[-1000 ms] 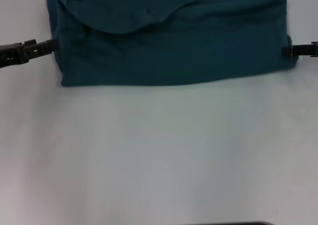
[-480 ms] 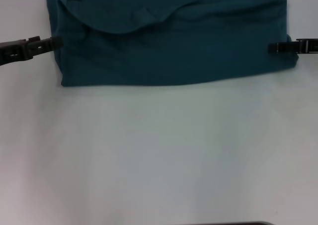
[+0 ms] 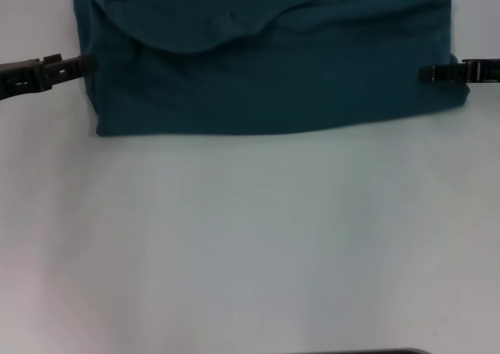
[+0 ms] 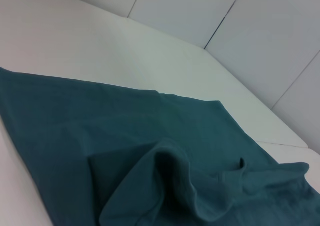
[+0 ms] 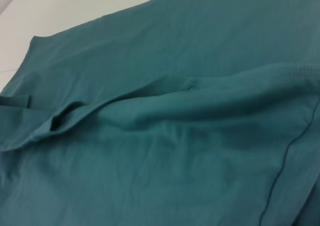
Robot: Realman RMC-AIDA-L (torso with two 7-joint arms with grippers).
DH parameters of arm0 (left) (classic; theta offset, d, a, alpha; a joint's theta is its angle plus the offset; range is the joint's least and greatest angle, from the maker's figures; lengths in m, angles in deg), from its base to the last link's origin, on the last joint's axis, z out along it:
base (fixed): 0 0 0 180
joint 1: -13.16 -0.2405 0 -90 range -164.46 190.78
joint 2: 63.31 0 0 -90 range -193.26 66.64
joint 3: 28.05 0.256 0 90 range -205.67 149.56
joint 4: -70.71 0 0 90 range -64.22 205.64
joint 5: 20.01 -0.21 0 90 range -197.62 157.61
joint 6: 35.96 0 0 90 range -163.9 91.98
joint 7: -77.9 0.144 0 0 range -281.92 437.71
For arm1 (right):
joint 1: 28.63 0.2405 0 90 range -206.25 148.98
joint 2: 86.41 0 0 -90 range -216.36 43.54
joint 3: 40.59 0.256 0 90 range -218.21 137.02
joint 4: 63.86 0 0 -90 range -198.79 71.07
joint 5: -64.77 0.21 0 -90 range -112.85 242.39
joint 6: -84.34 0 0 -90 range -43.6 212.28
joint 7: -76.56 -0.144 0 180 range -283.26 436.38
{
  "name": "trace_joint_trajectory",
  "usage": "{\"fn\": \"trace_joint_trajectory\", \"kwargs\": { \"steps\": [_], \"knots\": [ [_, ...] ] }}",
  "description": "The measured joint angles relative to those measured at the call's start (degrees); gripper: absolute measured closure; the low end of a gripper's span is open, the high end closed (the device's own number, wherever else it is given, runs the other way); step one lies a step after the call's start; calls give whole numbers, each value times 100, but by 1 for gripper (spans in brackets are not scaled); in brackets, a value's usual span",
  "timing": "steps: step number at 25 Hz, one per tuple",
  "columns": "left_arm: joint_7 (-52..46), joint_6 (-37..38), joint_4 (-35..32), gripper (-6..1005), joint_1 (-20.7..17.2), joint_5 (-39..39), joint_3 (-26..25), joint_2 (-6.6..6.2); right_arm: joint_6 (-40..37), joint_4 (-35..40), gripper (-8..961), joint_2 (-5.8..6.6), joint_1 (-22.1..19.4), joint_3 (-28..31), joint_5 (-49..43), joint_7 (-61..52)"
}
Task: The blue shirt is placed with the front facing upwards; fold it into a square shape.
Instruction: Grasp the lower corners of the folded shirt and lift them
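The blue shirt (image 3: 266, 80) lies folded as a wide band at the far edge of the white table (image 3: 250, 244), plain side up, with a curved flap across its upper part. My left gripper (image 3: 87, 63) reaches in level from the left, its tip at the shirt's left edge. From the right, my right gripper (image 3: 426, 74) comes in with its tip over the shirt's right edge. The left wrist view shows rumpled folds of the shirt (image 4: 150, 151) on the table. Its folded cloth fills the right wrist view of the shirt (image 5: 150, 136).
Bare white table runs from the shirt's near edge towards me. A dark strip (image 3: 359, 352) shows at the bottom edge of the head view. White wall panels (image 4: 225, 16) stand behind the table in the left wrist view.
My right gripper has moved left, from just off the shirt's right edge to over the cloth. My left gripper has shifted slightly right and up against the left edge.
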Motion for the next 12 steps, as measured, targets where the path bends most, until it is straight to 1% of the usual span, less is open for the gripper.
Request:
{"fn": "trace_joint_trajectory", "kwargs": {
  "steps": [7,12],
  "knots": [
    [0,0,-7,151,-2,0,6,3,-68,0,349,48,-73,-19,-23,-102],
    [0,0,-8,151,19,0,4,3,-84,0,364,27,-110,-59,-30,-115]
  ]
}}
